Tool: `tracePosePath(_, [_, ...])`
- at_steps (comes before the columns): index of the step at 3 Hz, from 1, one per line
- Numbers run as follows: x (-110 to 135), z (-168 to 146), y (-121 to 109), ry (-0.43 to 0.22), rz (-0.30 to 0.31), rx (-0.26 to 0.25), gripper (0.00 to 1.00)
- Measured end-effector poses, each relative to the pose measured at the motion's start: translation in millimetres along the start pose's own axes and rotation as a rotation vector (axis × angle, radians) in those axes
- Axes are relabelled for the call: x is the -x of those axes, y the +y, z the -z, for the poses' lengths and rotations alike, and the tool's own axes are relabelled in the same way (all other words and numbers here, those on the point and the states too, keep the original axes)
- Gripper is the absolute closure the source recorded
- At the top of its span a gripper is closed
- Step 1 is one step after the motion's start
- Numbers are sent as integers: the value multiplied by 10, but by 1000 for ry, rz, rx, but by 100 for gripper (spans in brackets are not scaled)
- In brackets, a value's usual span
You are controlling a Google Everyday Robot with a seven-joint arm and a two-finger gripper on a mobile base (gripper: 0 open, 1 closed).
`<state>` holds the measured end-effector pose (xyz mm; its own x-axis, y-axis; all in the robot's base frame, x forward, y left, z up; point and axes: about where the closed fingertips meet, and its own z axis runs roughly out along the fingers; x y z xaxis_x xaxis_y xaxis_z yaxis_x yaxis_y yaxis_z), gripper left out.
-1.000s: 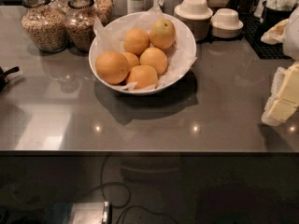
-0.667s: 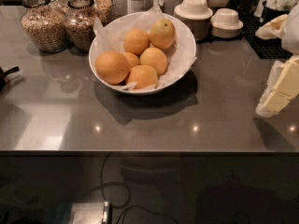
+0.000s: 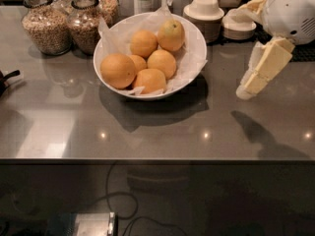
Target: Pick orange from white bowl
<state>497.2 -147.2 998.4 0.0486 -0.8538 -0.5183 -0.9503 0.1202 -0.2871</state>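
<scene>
The white bowl (image 3: 198,48), wide and lined with crinkled white paper, stands at the middle back of the grey counter. It holds several fruits. The orange (image 3: 171,35), orange-yellow with a paler greenish-yellow patch at its top, lies at the bowl's back right. Deeper orange fruits lie beside and in front of it. My gripper (image 3: 248,88), white and cream, hangs above the counter to the right of the bowl, about a hand's width from its rim, pointing down and left. It holds nothing.
Two glass jars of grain (image 3: 47,26) stand at the back left beside the bowl. Stacks of small cream paper bowls (image 3: 204,11) stand behind the bowl at the back right. A black object (image 3: 5,77) pokes in at the left edge. The counter's front edge (image 3: 157,159) runs across.
My gripper and arm have moved in from the right edge, leftward toward the bowl. The bowl and fruits have not moved.
</scene>
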Motion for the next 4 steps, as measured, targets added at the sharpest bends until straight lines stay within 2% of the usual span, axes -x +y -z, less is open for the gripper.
tracePosePath(1, [261,-70,-194,-81,39,-4,0])
tracePosePath(2, [445,-111,-425,-145,46,-23,0])
tracePosePath(3, [655,-123,-731,-182,60,-69,0])
tracePosePath(4, [658,-130,-733,-181,58,-71,0])
